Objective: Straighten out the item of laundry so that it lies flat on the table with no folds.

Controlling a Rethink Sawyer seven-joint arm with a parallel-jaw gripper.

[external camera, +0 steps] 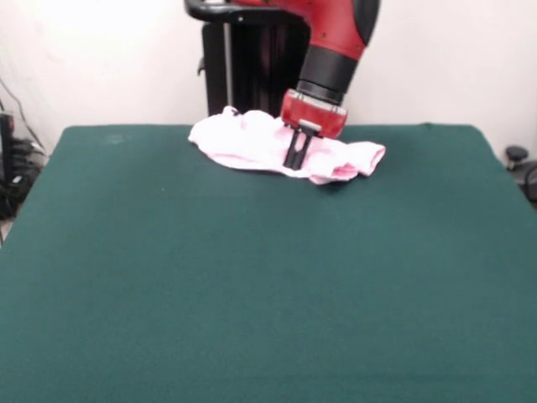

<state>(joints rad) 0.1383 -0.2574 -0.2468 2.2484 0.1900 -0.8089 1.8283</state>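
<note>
Lab – pedestal-mounted robot arm (pixel 336 34)

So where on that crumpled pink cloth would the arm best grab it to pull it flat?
Probably the cuffed end of the pink trousers, which sticks out at the picture's right, clear of the bunched middle. Coming straight down from above suits it, since the cloth lies low on the green table. The gripper now sits over the middle, where folds pile up.

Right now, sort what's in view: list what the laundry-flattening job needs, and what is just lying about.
Part of the job:
- pink laundry, bunched and wrinkled at the far edge
- green table
- gripper, down on the cloth

Just lying about:
- cables off the table's left side
- dark knob-like object off its right edge
</note>
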